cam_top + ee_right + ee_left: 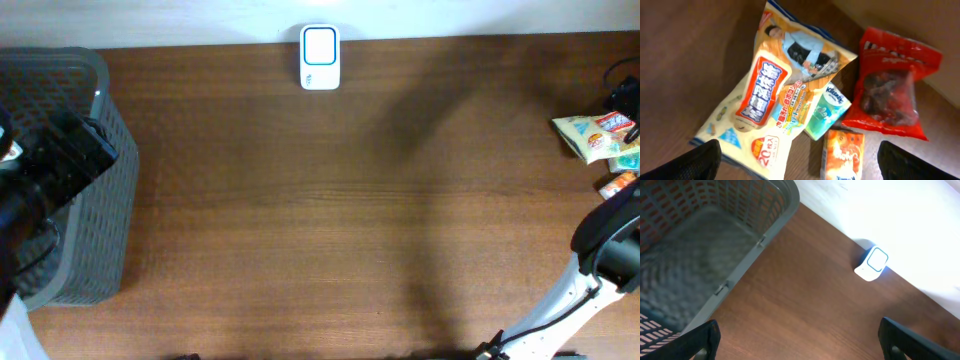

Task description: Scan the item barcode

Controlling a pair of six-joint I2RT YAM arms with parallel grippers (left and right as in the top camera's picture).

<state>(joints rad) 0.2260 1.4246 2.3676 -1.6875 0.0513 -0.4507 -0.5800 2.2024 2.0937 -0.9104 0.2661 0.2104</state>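
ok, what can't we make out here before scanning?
- barcodes: none shows in the right wrist view; the undersides of the snack bag, tissue pack and red bag face the table.
- orange carton: cut off by the bottom edge, right wrist view.
- pile overhead: cut off by the right edge, too small to read.
- basket inside: blurred in the left wrist view; the left arm covers part overhead.

Colours across the brown wood-grain tabletop (330, 220)
Grey lattice plastic basket (75, 190); white blue-trimmed box scanner (320, 57); cream-yellow snack bag (771, 107), red-labelled; red plastic packet (890, 85).
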